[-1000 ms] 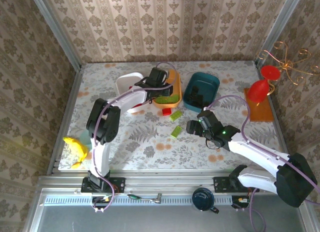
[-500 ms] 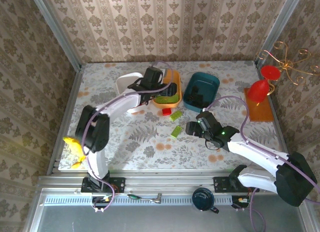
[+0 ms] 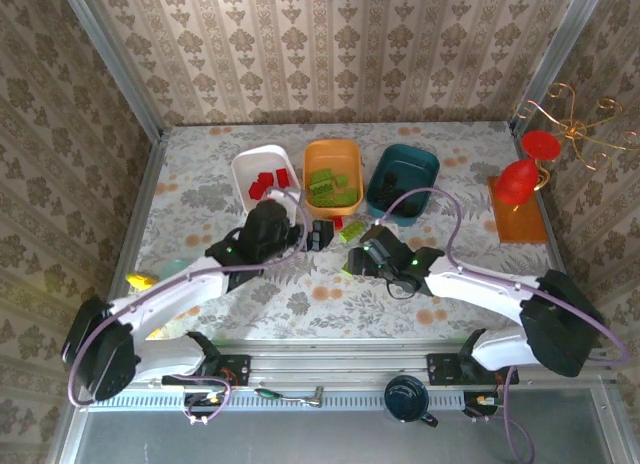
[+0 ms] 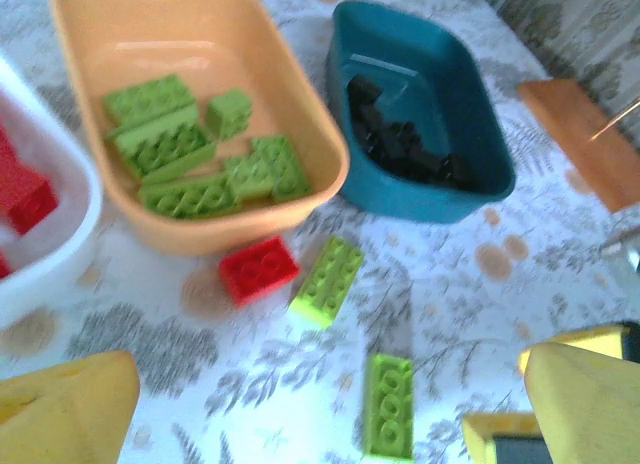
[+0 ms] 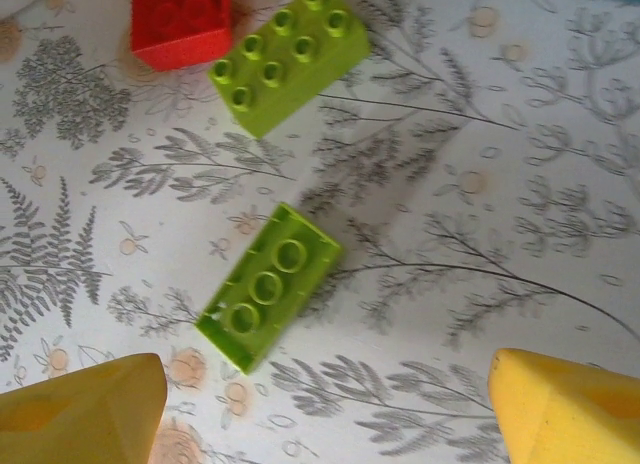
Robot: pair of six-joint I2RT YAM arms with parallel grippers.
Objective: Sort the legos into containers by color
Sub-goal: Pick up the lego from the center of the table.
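Two open claws of mine crowd one small patch, and that is the main hazard. My right claw [image 5: 320,409] hangs spread wide and empty. The narrow lime-green plastic brick [image 5: 268,284] lies flat on the flowered bench [image 5: 480,134] just ahead of its fingertips, skewed to them. If I close without squaring up, I expect the brick to spin or squirt out. My left claw [image 4: 325,404], also spread and empty, looks over the same brick, so the two could knock together. Beyond lie a wider lime-green brick [image 5: 290,56] and a red square brick [image 5: 182,19], just beside each other. Farther off, the orange plastic tub [image 4: 200,229] of greens sits between the white tub [image 4: 70,224] and the teal tub [image 4: 430,199]. A careless release near a rim could mix colours.
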